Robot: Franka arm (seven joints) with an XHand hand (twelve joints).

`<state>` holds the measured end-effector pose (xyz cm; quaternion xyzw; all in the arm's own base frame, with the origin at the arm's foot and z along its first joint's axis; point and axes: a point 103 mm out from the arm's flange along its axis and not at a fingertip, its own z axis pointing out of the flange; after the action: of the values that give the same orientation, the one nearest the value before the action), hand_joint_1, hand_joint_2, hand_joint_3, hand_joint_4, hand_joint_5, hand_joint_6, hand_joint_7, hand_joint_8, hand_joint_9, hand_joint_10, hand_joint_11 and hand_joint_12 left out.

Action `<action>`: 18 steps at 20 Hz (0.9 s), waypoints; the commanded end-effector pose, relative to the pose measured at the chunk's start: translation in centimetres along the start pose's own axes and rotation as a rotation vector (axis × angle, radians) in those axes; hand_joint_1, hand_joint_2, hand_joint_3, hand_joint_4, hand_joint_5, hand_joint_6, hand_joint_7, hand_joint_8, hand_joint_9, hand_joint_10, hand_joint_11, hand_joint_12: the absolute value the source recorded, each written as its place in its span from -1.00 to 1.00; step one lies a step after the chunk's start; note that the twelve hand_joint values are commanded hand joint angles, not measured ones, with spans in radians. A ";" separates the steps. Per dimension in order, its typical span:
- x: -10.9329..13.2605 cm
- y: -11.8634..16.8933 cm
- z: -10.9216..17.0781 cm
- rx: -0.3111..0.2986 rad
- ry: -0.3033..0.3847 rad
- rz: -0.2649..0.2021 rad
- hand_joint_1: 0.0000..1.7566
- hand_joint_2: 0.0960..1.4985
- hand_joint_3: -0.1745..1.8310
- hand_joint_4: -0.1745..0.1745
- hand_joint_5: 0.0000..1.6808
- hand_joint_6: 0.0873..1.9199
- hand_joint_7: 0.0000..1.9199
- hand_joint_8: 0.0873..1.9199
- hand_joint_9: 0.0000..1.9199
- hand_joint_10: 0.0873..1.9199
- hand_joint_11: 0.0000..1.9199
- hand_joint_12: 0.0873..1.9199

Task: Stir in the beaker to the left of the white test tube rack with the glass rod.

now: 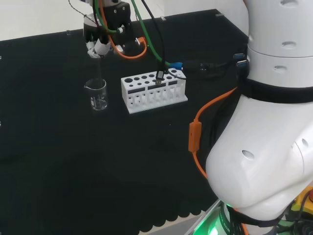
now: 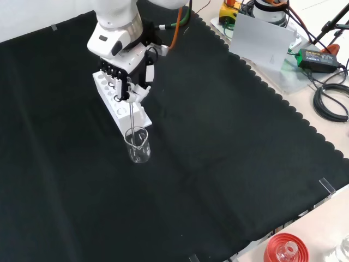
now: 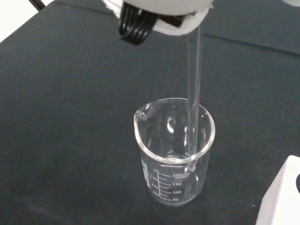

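Robot hand [image 1: 100, 41], black and white, hangs above the clear beaker [image 1: 97, 94] with its fingers [image 2: 121, 82] curled round the upper end of the glass rod [image 2: 132, 119], grasping it. Rod held roughly upright, its lower end inside the beaker; in the wrist view the rod [image 3: 193, 89] passes down along the inner wall of the beaker [image 3: 174, 150] on the side away from the spout, and its tip appears to reach close to the bottom, though contact with the glass cannot be confirmed. Beaker standing upright on the black-cloth counter [image 1: 73, 171], with printed graduations on its wall; whether it holds liquid cannot be told. White test tube rack [image 1: 153, 91] standing just beside the beaker, to its right in the head view and apart from it; in the front view the rack [image 2: 112, 98] lies behind the beaker [image 2: 137, 145], partly covered by the robot hand. Both stand toward the far edge of the counter in the head view. Orange cable [image 1: 208, 110] trailing across the cloth between the rack and the white arm link [image 1: 274, 147] at the right of the head view. Red ribbed ring [image 2: 285, 248] lying beyond the straight, taped edge of the cloth, at the bottom of the front view.
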<state>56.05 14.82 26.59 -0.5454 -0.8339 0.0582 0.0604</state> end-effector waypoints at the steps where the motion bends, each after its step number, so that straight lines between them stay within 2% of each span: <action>1: 0.4 -1.3 -0.4 -0.041 -0.014 0.002 0.36 -0.09 -0.15 -1.00 0.29 -0.01 0.64 -0.23 0.74 -0.37 0.70 -0.14; 5: 0.9 -1.8 -0.7 -0.026 -0.004 0.006 0.36 -0.08 -0.15 -1.00 0.29 -0.01 0.64 -0.23 0.74 -0.37 0.70 -0.14; 9: 1.4 -2.7 -1.4 -0.043 -0.017 0.004 0.36 -0.08 -0.15 -1.00 0.29 -0.01 0.64 -0.23 0.74 -0.37 0.70 -0.14; 18: 1.6 -2.8 -1.7 -0.036 -0.011 -0.002 0.36 -0.08 -0.15 -1.00 0.29 -0.01 0.64 -0.24 0.74 -0.37 0.70 -0.14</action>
<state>53.25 15.23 28.69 -0.5464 -0.8350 0.0475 0.0441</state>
